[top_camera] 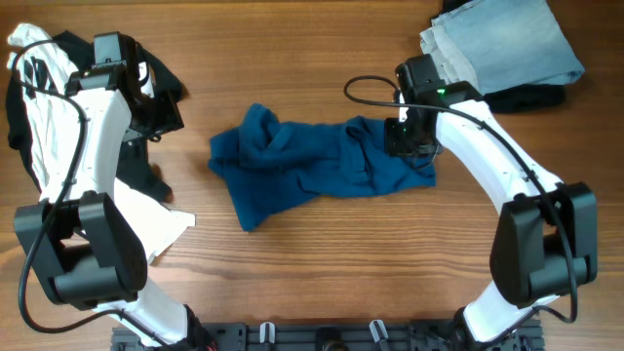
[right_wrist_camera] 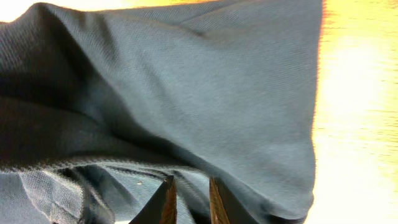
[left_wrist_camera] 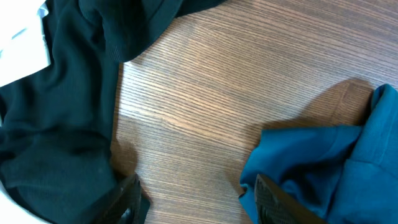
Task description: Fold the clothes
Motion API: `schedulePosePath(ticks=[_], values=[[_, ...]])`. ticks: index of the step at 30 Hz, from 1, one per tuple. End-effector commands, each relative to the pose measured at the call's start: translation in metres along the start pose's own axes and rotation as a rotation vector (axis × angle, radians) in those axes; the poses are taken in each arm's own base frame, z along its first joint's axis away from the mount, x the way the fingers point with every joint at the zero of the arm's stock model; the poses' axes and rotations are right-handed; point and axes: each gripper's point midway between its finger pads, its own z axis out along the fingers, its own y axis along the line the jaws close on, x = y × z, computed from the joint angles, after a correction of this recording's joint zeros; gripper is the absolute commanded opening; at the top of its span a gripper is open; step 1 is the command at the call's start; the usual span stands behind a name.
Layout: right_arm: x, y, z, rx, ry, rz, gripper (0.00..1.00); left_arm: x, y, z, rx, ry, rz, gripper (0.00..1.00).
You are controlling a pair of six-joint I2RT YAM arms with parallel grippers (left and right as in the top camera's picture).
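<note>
Right wrist view gives us the closest look at the right gripper (right_wrist_camera: pixel 189 194). Its two dark fingers (right_wrist_camera: pixel 165 202) stand almost together with only a thin slit between them, held above the blue shirt (right_wrist_camera: pixel 186 81). The shirt's fine, matte knit fills nearly the whole frame, and a stitched edge crosses the lower left. In the left wrist view the left gripper (left_wrist_camera: pixel 196 190) hangs over bare wood with its fingers (left_wrist_camera: pixel 127 200) wide apart and nothing between them. One finger sits just beside the black garment (left_wrist_camera: pixel 56 124) on the left of the frame, and the other is at the rumpled edge of the shirt in the lower right; we cannot tell whether either one touches cloth. From overhead, we see the shirt lying in the middle of the frame as a long, crumpled heap, its right end under the right gripper. A white garment (top_camera: pixel 44 127) with black marks spreads down the left edge, tangled with the black garment under the left arm. In the upper right a folded pile (top_camera: pixel 507 39) of pale blue fabric rests partly on a black cloth (top_camera: pixel 526 97). The table (top_camera: pixel 322 273) is warm brown wood with straight grain running across it, and a dark rail (top_camera: pixel 322 336) lines the bottom edge.
</note>
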Motion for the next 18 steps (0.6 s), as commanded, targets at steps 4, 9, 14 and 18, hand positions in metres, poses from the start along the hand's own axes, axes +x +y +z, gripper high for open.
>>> schedulePosePath(ticks=[4, 9, 14, 18], values=[[0.011, -0.018, 0.015, 0.048, 0.031, 0.010, 0.18, -0.002, 0.000, 0.001, 0.014, -0.001, -0.010, 0.59], [0.022, -0.014, 0.025, 0.017, 0.068, 0.010, 0.18, -0.002, 0.000, 0.001, 0.014, -0.001, -0.010, 0.59], [0.026, 0.012, 0.024, -0.122, 0.085, -0.073, 0.18, -0.002, 0.000, 0.001, 0.014, -0.001, -0.010, 0.59], [0.033, 0.050, 0.019, -0.264, 0.093, -0.181, 0.18, -0.003, 0.000, 0.001, 0.014, -0.002, -0.010, 0.59]])
